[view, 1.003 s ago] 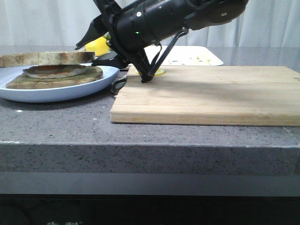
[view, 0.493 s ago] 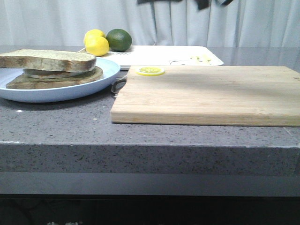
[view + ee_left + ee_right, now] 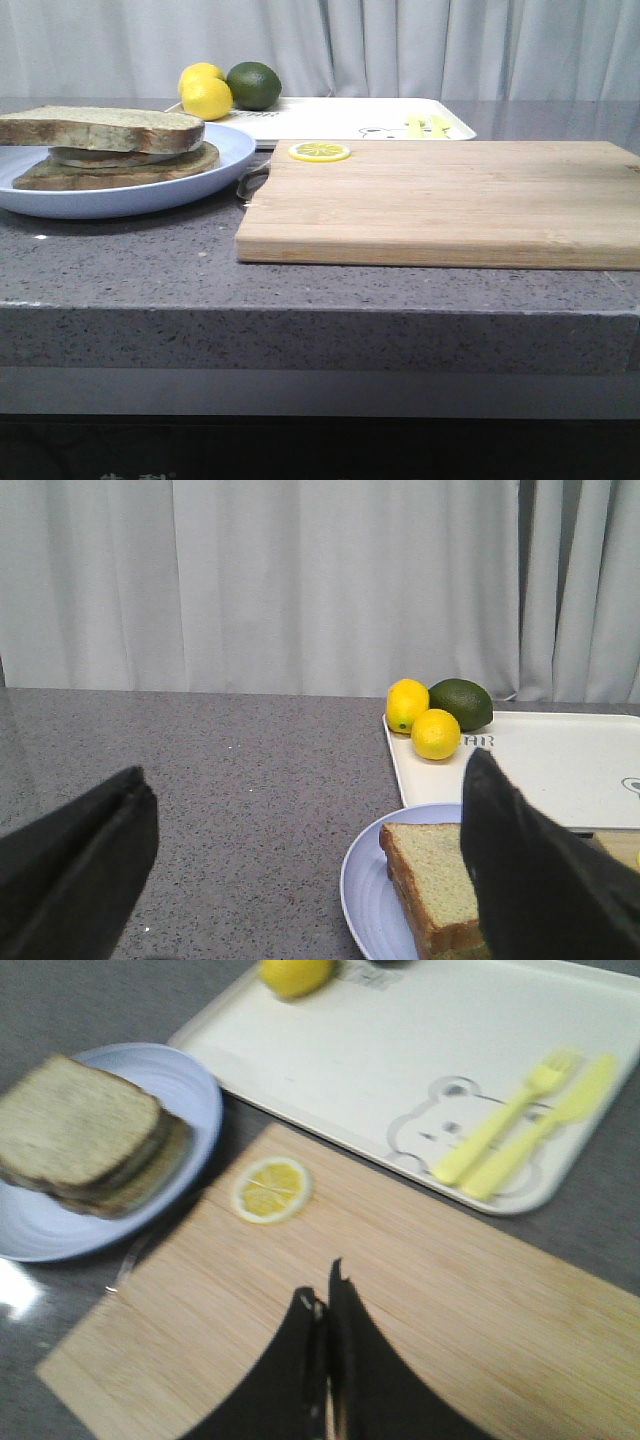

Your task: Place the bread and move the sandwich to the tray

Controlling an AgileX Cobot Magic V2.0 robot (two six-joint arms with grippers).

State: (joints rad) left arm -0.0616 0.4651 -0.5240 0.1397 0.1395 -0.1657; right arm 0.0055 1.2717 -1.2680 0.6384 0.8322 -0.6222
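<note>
The bread (image 3: 100, 128) lies on top of the sandwich (image 3: 115, 165), over the egg and lower slice, on the pale-blue plate (image 3: 120, 198) at the left. The stack also shows in the right wrist view (image 3: 75, 1125) and the left wrist view (image 3: 430, 870). The white tray (image 3: 350, 112) stands behind the plate and the board. Neither gripper shows in the front view. My left gripper (image 3: 307, 775) is open and empty, raised beside the plate (image 3: 365, 880). My right gripper (image 3: 320, 1285) is shut and empty above the wooden cutting board (image 3: 450, 1310).
Two lemons (image 3: 205, 92) and an avocado (image 3: 254, 84) sit on the tray's far left corner. A lemon slice (image 3: 320, 151) lies on the cutting board (image 3: 450, 200). A yellow fork and knife lie on the tray (image 3: 400, 1050). A metal piece (image 3: 250, 180) lies between plate and board.
The black arm that hung over the plate and board edge has lifted up and out of the front view. The bread stays on the stack.
</note>
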